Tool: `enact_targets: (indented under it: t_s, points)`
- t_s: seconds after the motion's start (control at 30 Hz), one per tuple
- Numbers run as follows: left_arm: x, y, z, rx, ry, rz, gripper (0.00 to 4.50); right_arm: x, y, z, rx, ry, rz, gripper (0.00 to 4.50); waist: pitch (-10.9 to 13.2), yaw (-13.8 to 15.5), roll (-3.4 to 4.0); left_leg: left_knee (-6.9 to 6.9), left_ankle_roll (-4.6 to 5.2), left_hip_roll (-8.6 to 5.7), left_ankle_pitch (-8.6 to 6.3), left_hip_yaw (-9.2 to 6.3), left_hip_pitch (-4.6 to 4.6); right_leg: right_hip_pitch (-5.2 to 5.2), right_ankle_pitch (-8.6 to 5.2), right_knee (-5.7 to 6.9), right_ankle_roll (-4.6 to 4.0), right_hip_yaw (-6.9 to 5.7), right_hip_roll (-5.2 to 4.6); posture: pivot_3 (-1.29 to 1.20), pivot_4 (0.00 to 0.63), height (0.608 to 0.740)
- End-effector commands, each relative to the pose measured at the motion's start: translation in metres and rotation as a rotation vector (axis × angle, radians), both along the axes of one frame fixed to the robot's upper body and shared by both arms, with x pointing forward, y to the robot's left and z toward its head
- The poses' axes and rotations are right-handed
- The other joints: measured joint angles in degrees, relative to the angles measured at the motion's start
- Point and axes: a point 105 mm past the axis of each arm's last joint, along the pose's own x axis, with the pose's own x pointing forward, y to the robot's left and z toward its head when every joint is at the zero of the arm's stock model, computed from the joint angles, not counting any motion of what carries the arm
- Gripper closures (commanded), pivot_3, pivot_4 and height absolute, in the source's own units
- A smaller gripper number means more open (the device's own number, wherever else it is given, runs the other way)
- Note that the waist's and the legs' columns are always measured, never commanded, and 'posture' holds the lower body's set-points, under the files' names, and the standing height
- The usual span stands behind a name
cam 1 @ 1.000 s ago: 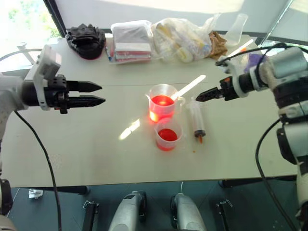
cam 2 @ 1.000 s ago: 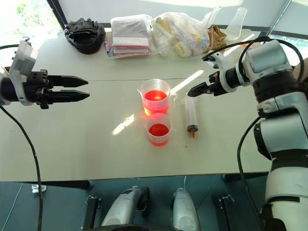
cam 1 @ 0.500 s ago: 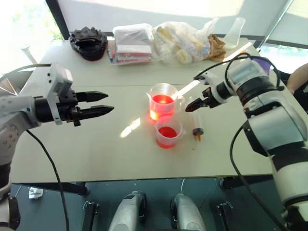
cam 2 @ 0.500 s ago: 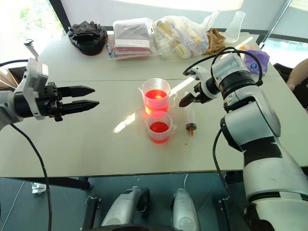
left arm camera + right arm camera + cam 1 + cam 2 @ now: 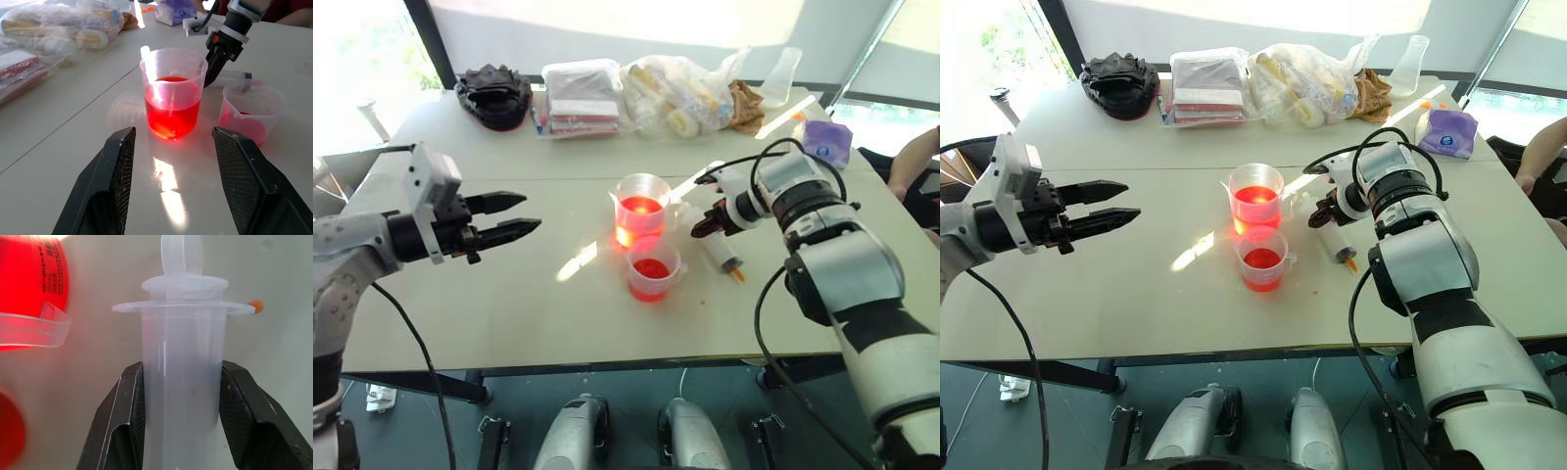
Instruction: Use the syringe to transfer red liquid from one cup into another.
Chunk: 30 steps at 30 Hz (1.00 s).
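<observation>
The taller handled cup [image 5: 642,208] stands mid-table, part full of red liquid [image 5: 172,110]. Just in front of it is the short cup [image 5: 653,271], which also has red liquid in its bottom. To their right the syringe [image 5: 722,253] lies slanted on the table, orange tip toward the front. My right gripper [image 5: 702,225] points down at its rear end and is shut on the clear barrel [image 5: 182,357], just below the flange. My left gripper [image 5: 521,213] hovers open above the table, well left of the cups and pointing at them.
Along the far edge sit a black bundle [image 5: 492,90], a stack of packets [image 5: 579,93], a plastic bag [image 5: 680,83], a clear flask [image 5: 778,73] and a purple pack [image 5: 825,142]. A person's arm [image 5: 915,157] shows at the right edge.
My right gripper came down onto the syringe and shut on its barrel; the syringe now lies slanted instead of straight. The left gripper sank a little and stayed open.
</observation>
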Motion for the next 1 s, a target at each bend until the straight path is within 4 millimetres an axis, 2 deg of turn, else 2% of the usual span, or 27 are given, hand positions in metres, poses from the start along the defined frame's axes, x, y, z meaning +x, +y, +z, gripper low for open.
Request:
enact_targets:
  t_s: [0.03, 0.2, 0.27, 0.33, 0.4, 0.43, 0.57, 0.7, 0.8, 0.9, 1.0]
  points:
    - [0.0, 0.002, 0.005, 0.002, -0.046, 0.008, 1.9, 0.002, -0.015, -0.002, -0.026, -0.019, -0.062, 2.99, -0.01, -0.02, 0.01, 0.0, 0.0, 0.0, 0.0, 0.0, 0.0, 0.0, 0.0, 0.0, 0.0, 0.0, -0.01, 0.0, 0.15, 0.74]
    - [0.001, 0.001, 0.004, 0.003, -0.048, 0.008, 1.9, 0.004, -0.015, 0.004, 0.006, -0.034, -0.083, 2.99, 0.0, -0.11, 0.01, -0.02, 0.01, 0.0, 0.0, 0.0, -0.03, -0.05, 0.0, 0.0, -0.01, 0.0, -0.03, 0.0, 0.15, 0.74]
    - [0.008, 0.01, 0.008, 0.012, -0.055, 0.025, 1.9, 0.026, -0.013, 0.095, 0.175, -0.351, -0.037, 2.99, 0.08, 0.0, 0.13, -0.03, 0.01, 0.0, 0.0, 0.0, -0.05, -0.07, 0.0, 0.0, -0.01, 0.0, -0.04, 0.0, 0.15, 0.74]
    - [0.015, 0.015, 0.014, 0.011, -0.069, 0.03, 1.9, 0.029, -0.003, 0.175, 0.232, -0.722, 0.134, 2.99, 0.37, 0.39, 0.58, 0.01, 0.01, -0.06, 0.02, 0.0, -0.4, -0.3, 0.03, 0.02, -0.01, 0.0, -0.07, 0.0, 0.15, 0.74]
    - [0.021, 0.014, 0.021, 0.005, -0.079, 0.012, 1.9, 0.019, 0.016, 0.212, 0.275, -0.969, 0.29, 2.99, 0.39, 0.31, 0.62, 0.05, -0.05, -0.14, 0.07, 0.02, -0.75, -0.62, 0.04, 0.16, -0.01, 0.01, -0.09, 0.0, 0.15, 0.74]
    - [0.024, 0.014, 0.025, 0.005, -0.085, 0.0, 1.9, 0.013, 0.023, 0.223, 0.319, -1.049, 0.328, 2.99, 0.36, 0.26, 0.56, 0.02, -0.07, -0.12, 0.09, 0.04, -0.86, -0.85, 0.04, 0.23, 0.0, 0.0, -0.06, 0.0, 0.15, 0.74]
    - [0.039, 0.012, 0.042, 0.004, -0.11, -0.037, 1.9, -0.015, 0.05, 0.233, 0.48, -1.197, 0.431, 2.99, 0.16, -0.38, 0.23, -0.14, -0.13, 0.27, 0.15, 0.06, -0.82, -0.74, 0.04, 0.28, 0.01, -0.07, 0.28, 0.0, 0.15, 0.74]
    - [0.061, 0.002, 0.076, -0.042, -0.199, -0.068, 1.9, -0.041, 0.082, 0.22, 0.675, -1.242, 0.48, 2.99, 0.22, 0.39, 0.23, 0.0, -0.09, 0.41, 0.16, 0.14, -0.73, -0.53, 0.03, 0.24, 0.0, -0.15, 0.34, 0.0, 0.15, 0.74]
    - [0.074, -0.008, 0.103, -0.073, -0.27, -0.099, 1.9, -0.044, 0.095, 0.194, 0.661, -1.288, 0.486, 2.99, 0.24, 0.87, 0.2, 0.22, -0.01, 0.39, 0.15, 0.16, -0.86, -0.57, 0.03, 0.27, 0.0, -0.15, 0.35, 0.0, 0.15, 0.74]
    - [0.079, -0.025, 0.126, -0.09, -0.315, -0.165, 1.9, -0.045, 0.101, 0.18, 0.754, -1.256, 0.43, 2.99, 0.24, 0.85, 0.17, 0.32, 0.12, 0.3, 0.09, 0.2, -0.86, -0.49, 0.04, 0.28, 0.01, -0.16, 0.44, 0.0, 0.15, 0.74]
    - [0.082, -0.044, 0.141, -0.086, -0.342, -0.237, 1.9, -0.047, 0.108, 0.174, 0.776, -1.246, 0.417, 2.99, 0.25, 0.71, 0.15, 0.35, 0.18, 0.29, 0.06, 0.24, -0.86, -0.45, 0.04, 0.28, 0.02, -0.17, 0.45, 0.0, 0.15, 0.74]
